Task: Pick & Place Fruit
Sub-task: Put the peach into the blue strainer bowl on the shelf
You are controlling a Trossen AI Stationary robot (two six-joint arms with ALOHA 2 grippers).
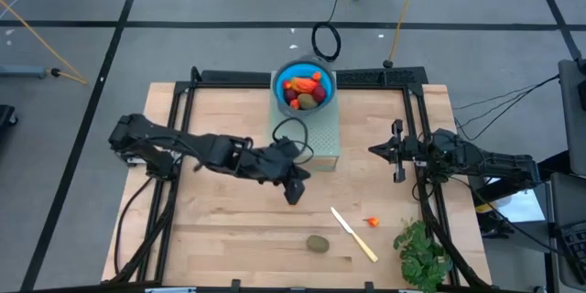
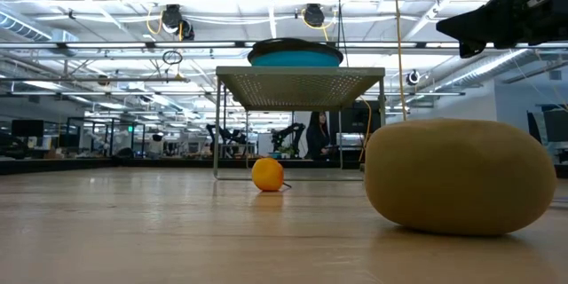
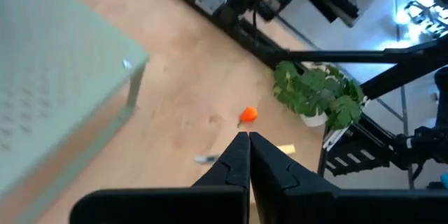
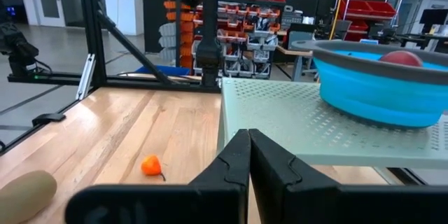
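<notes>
A blue bowl (image 1: 303, 87) holding several fruit pieces stands on a pale green perforated stand (image 1: 316, 133) at the table's far middle. A brown-green kiwi (image 1: 318, 244) lies on the wood near the front edge, and it looms large in the low view (image 2: 457, 176). A tiny orange-red bit (image 1: 372, 222) lies to its right, also seen past my left fingers (image 3: 248, 115). My left gripper (image 1: 295, 189) hangs shut and empty above the table's middle, just in front of the stand. My right gripper (image 1: 377, 149) waits shut and empty at the right, level with the stand.
A long cream knife (image 1: 354, 234) lies between the kiwi and the orange-red bit. A green leafy bunch (image 1: 421, 252) sits at the near right corner. Black frame rails (image 1: 183, 119) run along both sides of the table. Bare wood lies left of the kiwi.
</notes>
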